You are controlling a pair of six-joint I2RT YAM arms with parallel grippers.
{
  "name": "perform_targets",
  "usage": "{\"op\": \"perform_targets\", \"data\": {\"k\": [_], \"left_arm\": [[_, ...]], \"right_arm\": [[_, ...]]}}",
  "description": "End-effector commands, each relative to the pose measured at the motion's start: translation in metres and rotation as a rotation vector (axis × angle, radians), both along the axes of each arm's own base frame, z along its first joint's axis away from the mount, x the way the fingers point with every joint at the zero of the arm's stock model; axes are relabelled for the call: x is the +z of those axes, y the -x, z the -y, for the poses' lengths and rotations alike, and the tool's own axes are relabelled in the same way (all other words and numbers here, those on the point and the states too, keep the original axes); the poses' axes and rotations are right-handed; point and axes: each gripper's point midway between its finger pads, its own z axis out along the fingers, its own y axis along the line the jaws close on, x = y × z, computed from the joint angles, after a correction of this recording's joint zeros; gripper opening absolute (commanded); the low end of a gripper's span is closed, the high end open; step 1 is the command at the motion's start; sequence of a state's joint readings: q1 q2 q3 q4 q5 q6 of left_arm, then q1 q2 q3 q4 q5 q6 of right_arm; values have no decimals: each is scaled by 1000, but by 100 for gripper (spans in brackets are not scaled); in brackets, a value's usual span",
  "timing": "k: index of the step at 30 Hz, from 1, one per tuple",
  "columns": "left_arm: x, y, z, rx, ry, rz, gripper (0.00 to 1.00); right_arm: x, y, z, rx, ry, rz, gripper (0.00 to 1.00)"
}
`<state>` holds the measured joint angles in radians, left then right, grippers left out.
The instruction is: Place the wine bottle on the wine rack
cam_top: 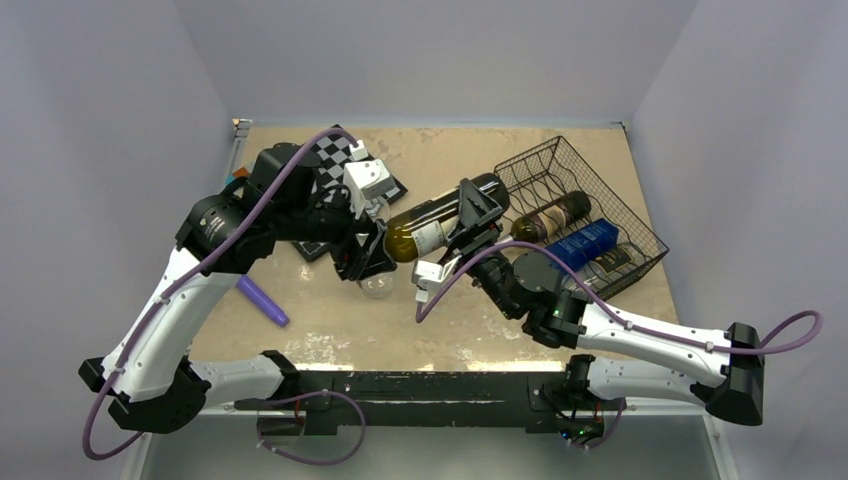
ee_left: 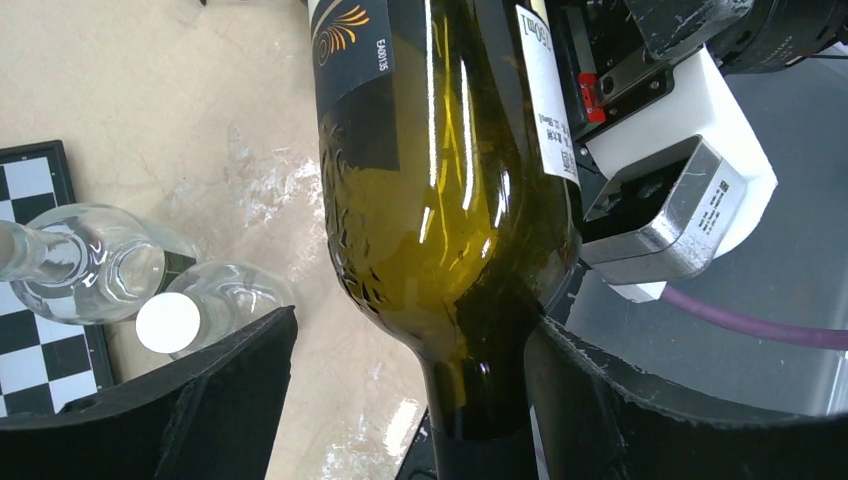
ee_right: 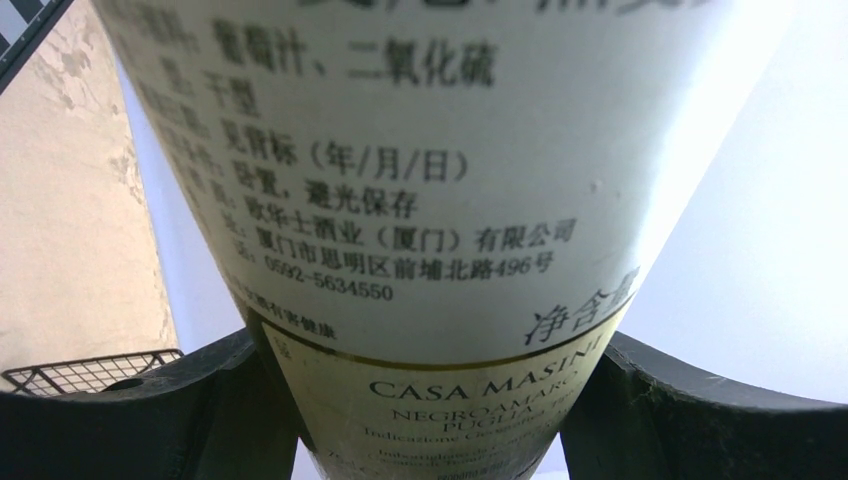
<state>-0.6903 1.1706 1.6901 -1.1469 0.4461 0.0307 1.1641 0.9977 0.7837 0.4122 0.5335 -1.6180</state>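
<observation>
A dark green wine bottle (cam_top: 432,228) with pale labels hangs above the table's middle, neck to the left. My right gripper (cam_top: 478,215) is shut on its body; in the right wrist view the fingers (ee_right: 215,400) press both sides of the label (ee_right: 420,200). My left gripper (cam_top: 372,255) is open around the neck (ee_left: 480,390). The neck lies against the right finger (ee_left: 600,400), with a wide gap to the left one. The black wire wine rack (cam_top: 620,215) lies to the right of the bottle, apart from it. Its corner shows in the right wrist view (ee_right: 90,372).
The rack holds a dark bottle (cam_top: 550,215) and a blue box (cam_top: 585,243). A chessboard (cam_top: 340,160) sits at the back left. Clear glass bottles (ee_left: 90,265) stand under my left gripper. A purple object (cam_top: 262,300) lies at the front left.
</observation>
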Motion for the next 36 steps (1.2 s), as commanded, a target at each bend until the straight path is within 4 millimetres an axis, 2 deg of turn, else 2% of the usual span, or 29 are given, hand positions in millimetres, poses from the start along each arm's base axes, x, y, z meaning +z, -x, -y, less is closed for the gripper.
{"op": "perform_targets", "data": {"k": [1, 9, 13, 16, 21, 23, 24, 33, 34, 35, 36], "left_arm": [[-3, -4, 4, -10, -10, -1, 85], [-20, -17, 2, 47, -87, -26, 76], [-31, -27, -2, 90, -149, -36, 65], [-32, -32, -2, 104, -166, -29, 53], [-31, -37, 0, 103, -175, -17, 26], [-30, -39, 1, 97, -178, -13, 6], [-30, -40, 2, 96, -179, -12, 0], [-20, -49, 2, 132, -164, 35, 0], [-18, -51, 1, 140, -159, 43, 0], [-15, -52, 0, 151, -153, 53, 0], [-11, -53, 0, 161, -144, 65, 0]], "right_arm": [[65, 11, 25, 4, -248, 83, 0], [70, 9, 29, 5, -315, 14, 0], [75, 10, 32, 14, -361, -17, 0], [76, 11, 33, 19, -376, -28, 0], [76, 11, 34, 24, -393, -40, 0], [75, 11, 34, 26, -397, -47, 0], [74, 11, 33, 27, -395, -52, 0], [68, 13, 29, 52, -393, -52, 0], [67, 12, 29, 48, -393, -53, 2], [66, 11, 28, 41, -388, -53, 24], [64, 10, 28, 35, -379, -51, 40]]}}
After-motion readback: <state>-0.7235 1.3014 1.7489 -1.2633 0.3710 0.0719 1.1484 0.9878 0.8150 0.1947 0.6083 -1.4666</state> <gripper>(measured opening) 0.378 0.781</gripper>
